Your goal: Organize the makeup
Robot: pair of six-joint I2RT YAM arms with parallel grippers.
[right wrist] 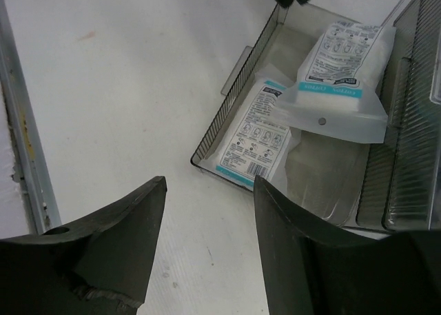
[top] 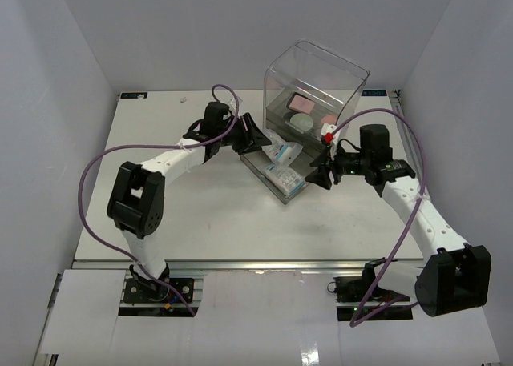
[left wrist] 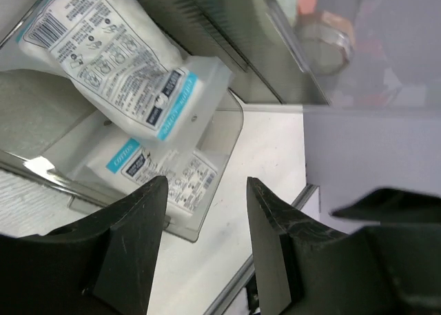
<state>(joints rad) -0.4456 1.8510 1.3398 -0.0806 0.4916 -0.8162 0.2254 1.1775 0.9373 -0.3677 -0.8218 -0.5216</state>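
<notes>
Two white-and-blue flat packets lie in the pulled-out grey drawer [top: 258, 165] of the clear box [top: 345, 70]. One packet [top: 285, 177] lies flat at the drawer's front; it also shows in the right wrist view [right wrist: 253, 137]. The other [top: 282, 150] leans over it at the back, seen too in the left wrist view [left wrist: 114, 56] and right wrist view [right wrist: 344, 70]. A pink palette [top: 303, 103] and a round pale compact [top: 301, 122] sit inside the box. My left gripper [top: 258, 132] is open just left of the drawer. My right gripper [top: 321, 172] is open just right of it. The brushes are out of view.
The clear box stands at the back right of the white table [top: 200, 214]. A small red-and-white thing [top: 328, 134] sits on my right gripper. The table's metal front edge [right wrist: 24, 143] shows in the right wrist view.
</notes>
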